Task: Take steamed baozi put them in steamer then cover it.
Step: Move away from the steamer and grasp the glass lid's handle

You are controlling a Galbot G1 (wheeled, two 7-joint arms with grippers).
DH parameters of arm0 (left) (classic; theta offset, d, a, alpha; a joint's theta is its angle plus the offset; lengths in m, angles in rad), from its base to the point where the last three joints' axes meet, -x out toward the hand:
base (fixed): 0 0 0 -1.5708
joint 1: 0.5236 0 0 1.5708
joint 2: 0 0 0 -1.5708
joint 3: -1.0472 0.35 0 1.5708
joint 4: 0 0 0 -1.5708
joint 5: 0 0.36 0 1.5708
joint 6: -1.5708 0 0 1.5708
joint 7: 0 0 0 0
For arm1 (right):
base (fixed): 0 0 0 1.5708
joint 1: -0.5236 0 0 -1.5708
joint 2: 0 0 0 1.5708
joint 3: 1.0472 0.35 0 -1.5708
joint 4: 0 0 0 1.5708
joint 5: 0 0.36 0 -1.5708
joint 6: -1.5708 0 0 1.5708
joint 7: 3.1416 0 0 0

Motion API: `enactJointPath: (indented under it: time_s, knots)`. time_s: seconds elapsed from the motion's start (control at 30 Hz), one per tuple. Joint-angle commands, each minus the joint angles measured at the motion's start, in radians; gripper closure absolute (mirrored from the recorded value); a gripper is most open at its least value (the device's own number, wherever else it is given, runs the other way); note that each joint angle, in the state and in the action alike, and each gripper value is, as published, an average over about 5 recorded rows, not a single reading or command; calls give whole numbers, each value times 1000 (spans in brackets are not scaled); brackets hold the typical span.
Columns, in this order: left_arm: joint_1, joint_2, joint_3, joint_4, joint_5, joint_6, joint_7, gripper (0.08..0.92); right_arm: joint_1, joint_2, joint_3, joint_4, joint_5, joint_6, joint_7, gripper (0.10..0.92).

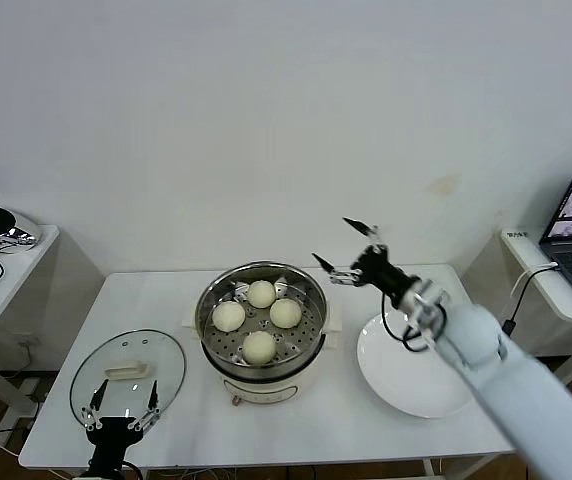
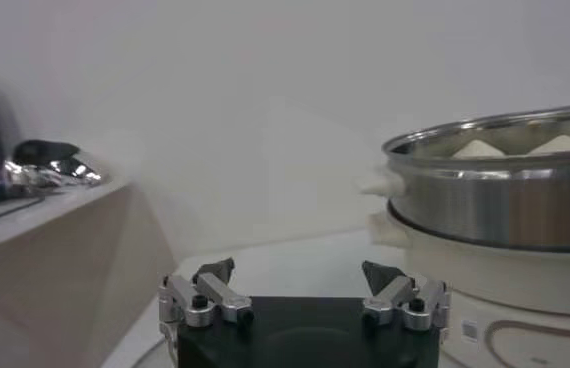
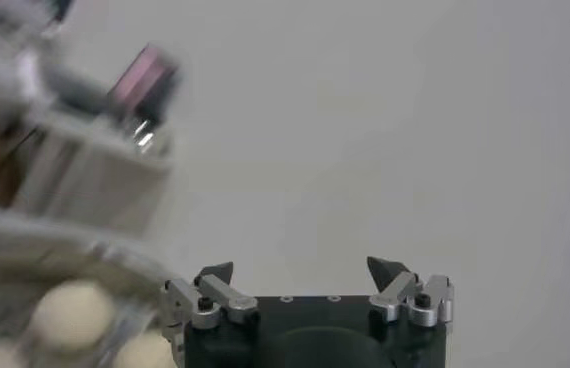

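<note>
- Right gripper hangs empty above the steamer's right rim, jaws spread wide; we see nothing between them.
- We count four steamed baozi resting on the perforated tray inside the steamer, which stands mid-table.
- We judge the loading step complete, since the white plate right of the steamer is bare; covering is the step in hand.
- We find the cover flat on the table left of the steamer, handle up.
- Left gripper sits low at the cover's near edge, jaws wide, holding nothing.
- We judge the next move calls for the left gripper to close on the bar handle, lift, and centre the cover on the pot rim.
</note>
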Motion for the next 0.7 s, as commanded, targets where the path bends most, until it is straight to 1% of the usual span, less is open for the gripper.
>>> enactJointPath:
  time_s: [0.03,0.13,0.23,0.3,0.4,0.57,0.7]
  knots:
    - [-95,115,-121,185,696,-67,-59,177,-626,415,674,74,-168,118,31,203]
    - [-76,182,-185,245,958,-68,-60,177,-678,443,715,101,-173,102,75,203]
    - [-61,213,-206,313,1117,-74,-86,177,-707,453,766,112,-156,83,118,203]
    - [-83,223,-196,367,1184,-88,-116,177,-716,459,796,113,-143,75,142,203]
    - [-155,229,-166,433,1250,-111,-134,177,-719,470,822,106,-134,69,163,203]
    - [-263,229,-114,490,1283,-121,-117,177,-720,489,818,94,-140,65,169,203]
    - [-323,233,-86,540,1292,-123,-112,177,-718,506,805,92,-144,62,167,203]
